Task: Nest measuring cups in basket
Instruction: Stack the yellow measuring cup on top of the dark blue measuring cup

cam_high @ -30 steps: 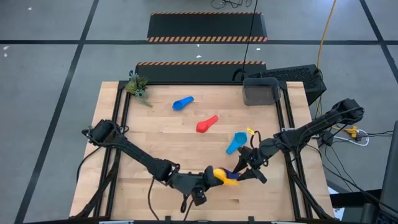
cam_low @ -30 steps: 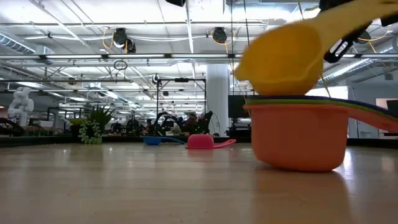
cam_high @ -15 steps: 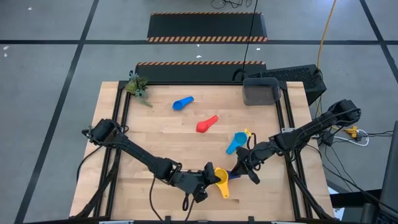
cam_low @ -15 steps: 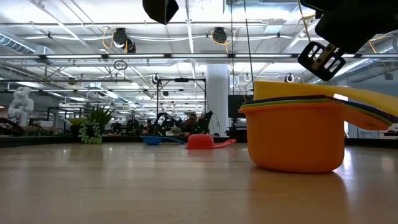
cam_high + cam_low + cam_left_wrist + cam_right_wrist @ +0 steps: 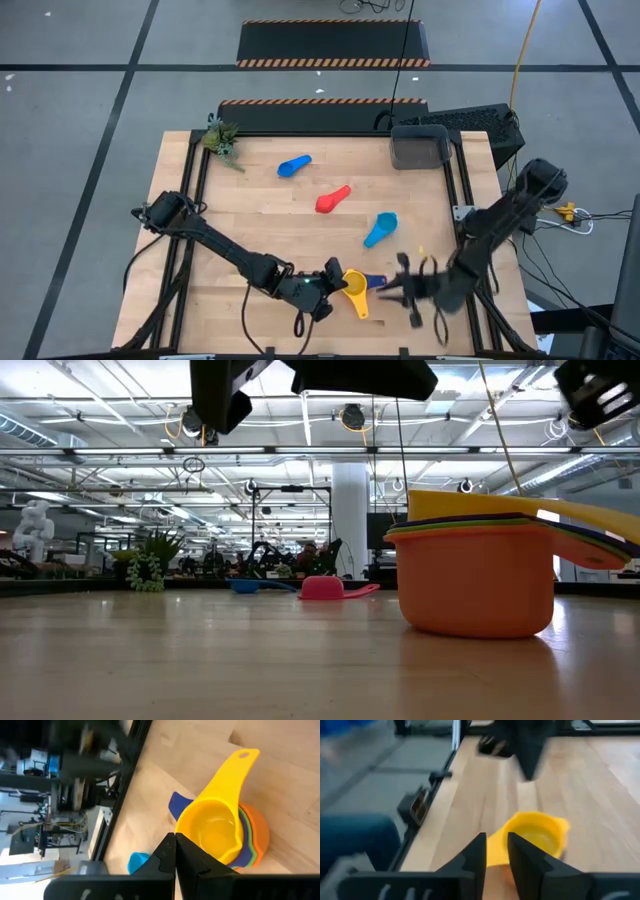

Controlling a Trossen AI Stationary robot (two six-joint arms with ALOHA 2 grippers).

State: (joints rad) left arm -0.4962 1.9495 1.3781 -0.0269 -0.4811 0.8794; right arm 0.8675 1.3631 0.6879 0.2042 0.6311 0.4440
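A nested stack of cups (image 5: 353,288) stands on its orange base near the table's near edge, with navy and green between and yellow on top (image 5: 212,827). My left gripper (image 5: 331,284) hovers shut just left of the stack, raised above it in the low view. My right gripper (image 5: 405,290) is open a little and blurred, just right of the stack (image 5: 535,832). Loose cups lie on the table: light blue (image 5: 380,228), red (image 5: 333,199) and blue (image 5: 293,165). The dark grey basket (image 5: 419,147) sits at the far right corner.
A small plant (image 5: 220,138) stands at the far left corner. A black box (image 5: 470,120) lies beyond the basket, off the table. Bare wood lies between the stack and the loose cups, and along the table's left half.
My right gripper carried the yellow cup down onto the stack, let it go, and pulled back toward the near right. The yellow cup now sits nested on top, with its handle toward the near edge. The stack stayed in place.
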